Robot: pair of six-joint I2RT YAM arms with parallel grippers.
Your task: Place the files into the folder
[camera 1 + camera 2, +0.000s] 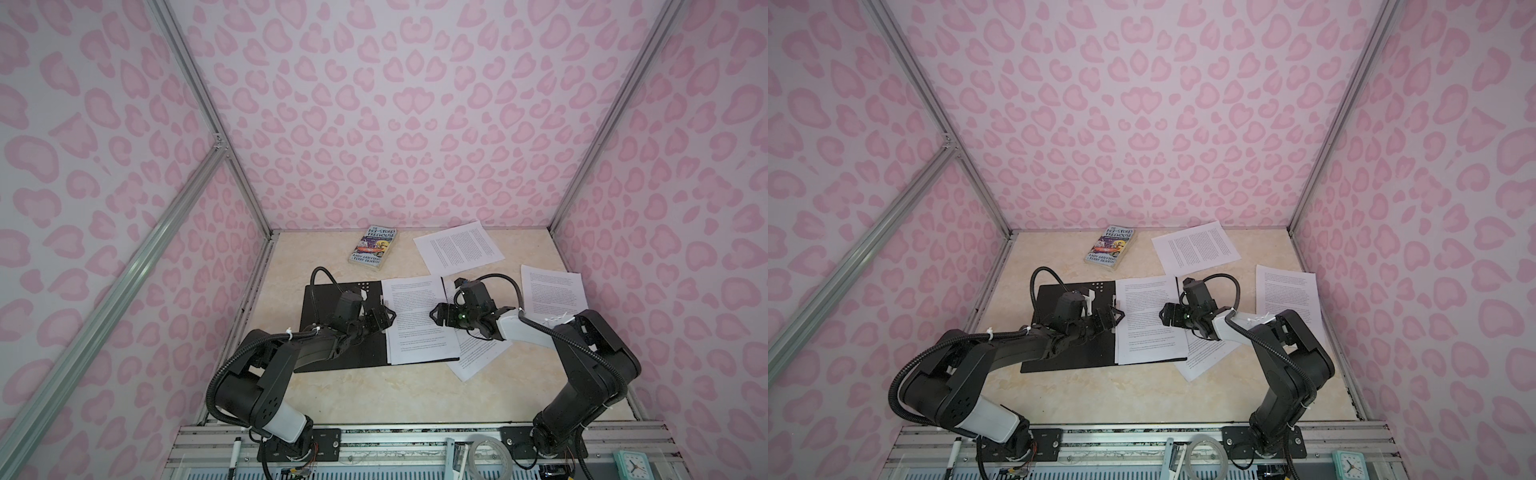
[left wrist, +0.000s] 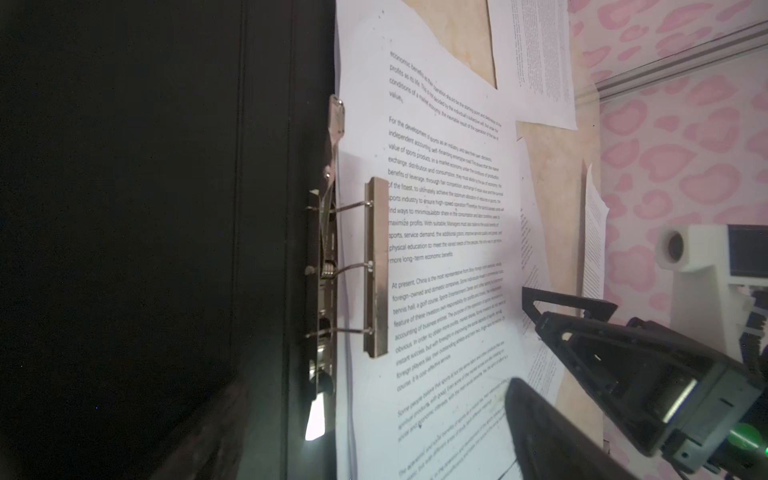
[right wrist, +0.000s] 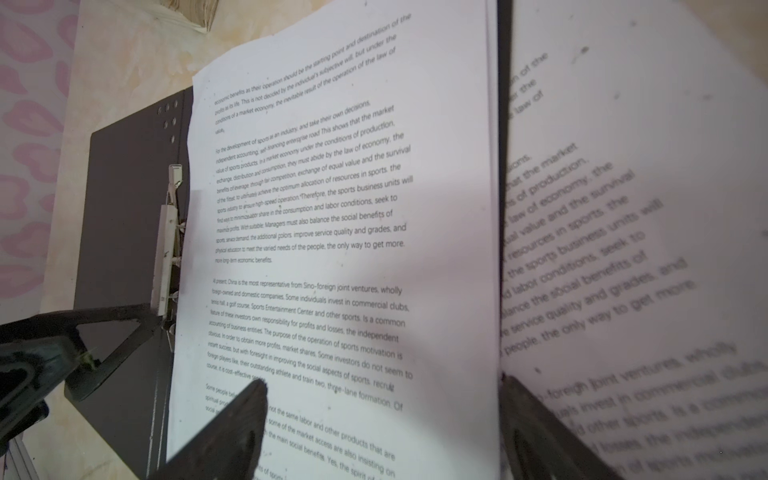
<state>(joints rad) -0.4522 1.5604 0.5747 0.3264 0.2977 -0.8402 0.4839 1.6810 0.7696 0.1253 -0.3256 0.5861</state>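
The left gripper (image 1: 382, 318) has its jaws spread wide and holds nothing. It hovers over the spine of the folder (image 1: 328, 299), at the metal spine clip (image 2: 376, 266). The right gripper (image 1: 469, 319) is also spread wide and empty. In the right wrist view, one of its fingers (image 3: 232, 428) stands over the printed sheet in the folder, and the other stands past the folder's right edge. The two grippers face each other across that sheet, near but apart.

The folder lies open and flat on the beige marble-pattern tabletop (image 1: 374, 395), black inside upward. Its left half is bare. On its right half lies a stack of files (image 1: 415, 332), text side up, with its left margin at the clip. The clip bar sits over that margin on three wire arms. Whether it presses on the paper cannot be told from the left wrist view.

Other files lie outside the folder:
- One angled sheet (image 1: 478, 361) juts out at the folder's right edge, toward the near side.
- Overlapping sheets (image 1: 548, 295) lie to the right of the right gripper.
- A single far sheet (image 1: 457, 249) lies near the back wall.

A paperback book (image 1: 374, 249), titled "The 143-Storey Treehouse", lies beyond the folder's far edge, apart from it.
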